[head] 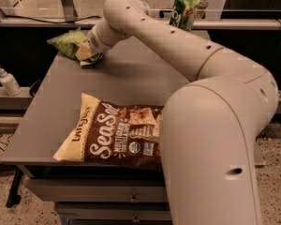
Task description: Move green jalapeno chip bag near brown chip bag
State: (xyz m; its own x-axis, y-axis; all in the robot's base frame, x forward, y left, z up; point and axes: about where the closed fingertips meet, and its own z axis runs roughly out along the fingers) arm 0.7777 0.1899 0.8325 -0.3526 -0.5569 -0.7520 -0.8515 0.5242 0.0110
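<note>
Grey table | my gripper at far-left corner, against green chip bag | bag small, crinkly, light green, yellowish patch by my wrist | grip state: cannot tell | brown chip bag well apart, at near edge

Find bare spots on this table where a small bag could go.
Free: the table middle, between the green bag and the brown bag. Crowded: the far left corner, where the gripper sits at the green bag; the arm overhangs the right.
</note>
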